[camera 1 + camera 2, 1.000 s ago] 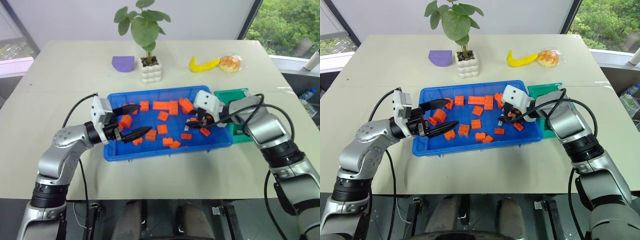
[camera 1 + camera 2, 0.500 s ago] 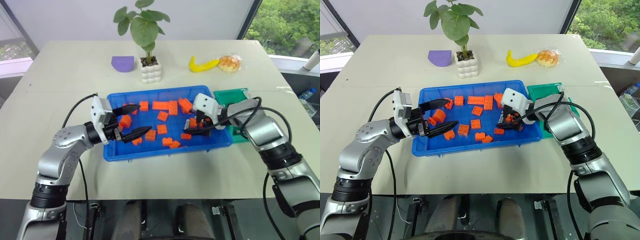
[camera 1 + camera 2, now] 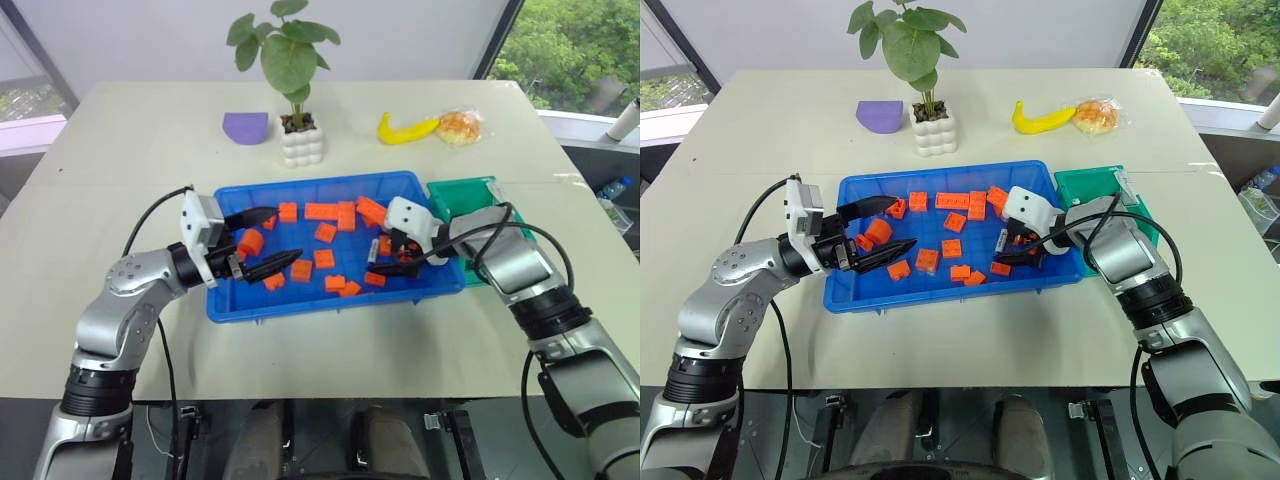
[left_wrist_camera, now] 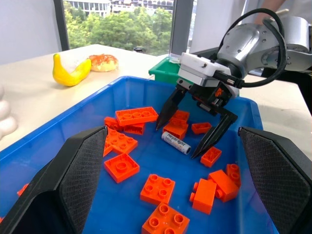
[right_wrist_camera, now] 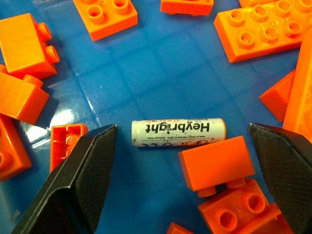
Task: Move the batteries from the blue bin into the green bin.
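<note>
- 1 battery (image 5: 178,132) lies flat on the floor of the blue bin (image 3: 300,306), toward its 3 o'clock end, among orange blocks (image 3: 324,258); about 20 blocks show, an exact count being uncertain where they overlap.
- 1 green bin (image 3: 462,194) touches the blue bin's 3 o'clock side; its contents cannot be made out.
- Right gripper (image 4: 187,136): fingers spread wide, straddling the battery without touching it.
- Left gripper (image 3: 272,240): fingers spread, holding nothing, over the blue bin's 9 o'clock end.
- Surface: 1 beige table (image 3: 130,160); at 12 o'clock stand 1 potted plant (image 3: 298,110), 1 purple piece (image 3: 246,127), 1 banana (image 3: 406,129) and 1 wrapped bun (image 3: 461,126).
- Room: windows with trees (image 3: 570,50) at 2 o'clock.
- The right arm covers part of the green bin.
</note>
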`<state>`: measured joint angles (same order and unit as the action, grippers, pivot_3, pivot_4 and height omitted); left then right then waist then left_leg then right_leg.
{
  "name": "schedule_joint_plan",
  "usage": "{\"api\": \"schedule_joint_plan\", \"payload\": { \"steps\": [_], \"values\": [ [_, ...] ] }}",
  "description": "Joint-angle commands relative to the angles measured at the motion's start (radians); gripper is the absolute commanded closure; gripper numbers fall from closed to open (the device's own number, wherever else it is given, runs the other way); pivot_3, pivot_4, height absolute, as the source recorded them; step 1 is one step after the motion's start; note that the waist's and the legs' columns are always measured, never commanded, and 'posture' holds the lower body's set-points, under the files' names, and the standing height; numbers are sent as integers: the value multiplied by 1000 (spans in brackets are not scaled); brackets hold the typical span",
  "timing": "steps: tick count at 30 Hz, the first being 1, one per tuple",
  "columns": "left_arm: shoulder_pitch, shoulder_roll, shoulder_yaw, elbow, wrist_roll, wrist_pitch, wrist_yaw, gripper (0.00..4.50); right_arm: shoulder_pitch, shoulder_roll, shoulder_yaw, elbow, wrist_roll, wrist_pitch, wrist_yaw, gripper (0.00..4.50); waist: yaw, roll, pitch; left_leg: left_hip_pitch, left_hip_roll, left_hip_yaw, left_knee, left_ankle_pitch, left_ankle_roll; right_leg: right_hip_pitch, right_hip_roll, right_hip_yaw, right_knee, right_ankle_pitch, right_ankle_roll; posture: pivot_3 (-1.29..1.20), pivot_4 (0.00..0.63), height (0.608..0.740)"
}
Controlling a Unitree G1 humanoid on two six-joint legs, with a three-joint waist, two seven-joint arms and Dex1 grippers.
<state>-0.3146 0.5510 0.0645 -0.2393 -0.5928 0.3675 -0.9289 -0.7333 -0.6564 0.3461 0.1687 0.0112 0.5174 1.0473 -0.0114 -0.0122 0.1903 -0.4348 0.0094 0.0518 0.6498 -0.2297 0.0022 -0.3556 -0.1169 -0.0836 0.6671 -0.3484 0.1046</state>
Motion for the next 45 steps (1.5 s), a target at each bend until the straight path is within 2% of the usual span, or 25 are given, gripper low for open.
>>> {"api": "schedule_joint_plan", "payload": {
  "steps": [1,5,8,10,12,22,30,36,45],
  "values": [
    [5,6,24,-18,4,-21,3,0,-23,13,1,11,-16,-10,3,107,0,0,0,0,0,0,0,0,0,0,0,0,0,0,0,0,150,739],
    [9,6,25,-22,5,-24,7,0,-18,18,1,10,-19,-7,13,107,1,0,0,0,0,0,0,0,0,0,0,0,0,0,0,0,150,739],
    [12,6,26,-23,6,-26,9,0,-12,15,1,10,-21,-10,19,922,1,0,0,0,0,0,0,0,0,0,0,0,0,0,0,0,150,739],
    [14,6,27,-25,5,-27,10,0,-10,13,-1,6,-21,-7,22,1931,0,0,0,0,0,0,0,0,0,0,0,0,0,0,0,0,150,739],
    [14,6,27,-23,5,-29,10,0,-9,12,-1,3,-22,-4,26,2283,1,0,0,0,0,-1,0,0,0,0,0,0,0,0,0,0,150,739],
    [-1,4,23,-13,6,-29,9,0,-11,11,-18,-24,-22,4,16,2282,1,0,0,0,0,0,0,0,0,0,0,0,0,0,0,0,150,739],
    [-45,17,4,-5,-27,6,-51,0,-104,-46,-93,-115,12,76,31,2282,1,0,0,0,0,0,0,0,0,0,0,0,0,0,0,0,150,739],
    [-168,2,-27,115,-9,-16,-140,0,-135,-156,-177,-170,30,124,40,2282,5,0,0,0,0,0,0,0,0,0,0,0,0,0,0,0,150,739],
    [-323,-107,-81,343,47,-103,-216,0,23,-308,-325,-211,41,189,-19,2282,16,0,0,0,-1,2,0,0,0,0,-1,0,0,0,0,0,150,739]
  ]
}}
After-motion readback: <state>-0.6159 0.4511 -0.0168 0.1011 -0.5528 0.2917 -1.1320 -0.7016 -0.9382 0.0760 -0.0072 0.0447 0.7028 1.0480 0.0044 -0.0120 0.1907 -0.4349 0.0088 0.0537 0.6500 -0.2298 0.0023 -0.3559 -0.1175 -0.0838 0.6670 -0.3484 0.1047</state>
